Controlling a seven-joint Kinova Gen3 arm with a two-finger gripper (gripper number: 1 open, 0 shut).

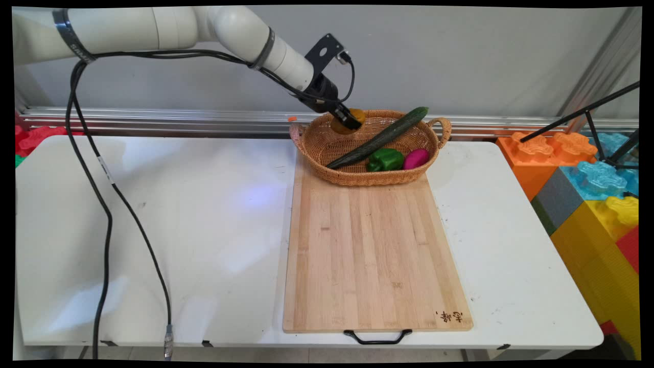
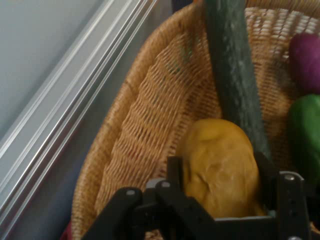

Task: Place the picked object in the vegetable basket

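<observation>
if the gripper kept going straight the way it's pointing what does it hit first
The gripper already holds a yellow-orange item between its fingers. Straight ahead lies the woven inside of the basket, close beside the cucumber; depth is hard to judge, so probably the basket first.

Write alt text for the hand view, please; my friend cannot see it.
A black gripper grips a yellow-orange lumpy item over a wicker basket. A long cucumber, a green pepper and a purple item lie in it.

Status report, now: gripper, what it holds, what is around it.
Gripper shut on yellow-orange item, over wicker basket. Cucumber touching alongside. Green pepper, magenta item beyond.
</observation>
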